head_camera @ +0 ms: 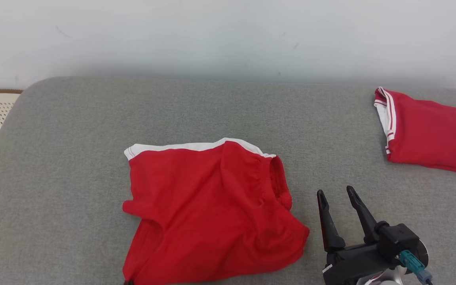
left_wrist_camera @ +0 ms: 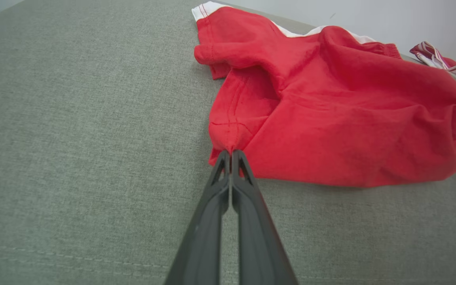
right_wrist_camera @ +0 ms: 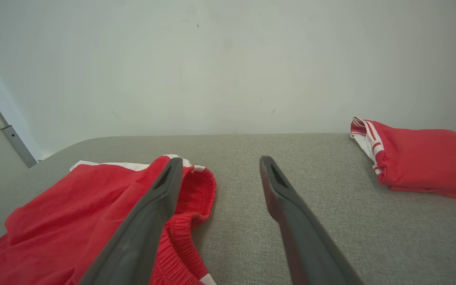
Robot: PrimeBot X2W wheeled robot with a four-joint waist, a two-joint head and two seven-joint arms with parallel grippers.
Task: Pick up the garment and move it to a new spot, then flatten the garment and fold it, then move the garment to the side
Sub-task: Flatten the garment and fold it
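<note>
Jaws of the left gripper (left_wrist_camera: 231, 152) are pressed tight together, and a lower corner of the red shorts (left_wrist_camera: 331, 111) is pinched between their tips. Jaws of the right gripper (head_camera: 335, 190) are held wide apart with nothing between them, just beside the stretchy waist end of the shorts. The shorts are spread near the middle of the grey cushion (head_camera: 73, 138), bunched and wrinkled, with a white band along the far edge. A folded red cloth (head_camera: 430, 134) is seen well apart, at the far right. The shorts are judged to be light, soft and floppy, so they are likely to sag and crumple when lifted by one corner. A better hold is likely to be had with two places gripped: the pinched corner and the waistband, where the cloth is thicker and less easily let slip.
</note>
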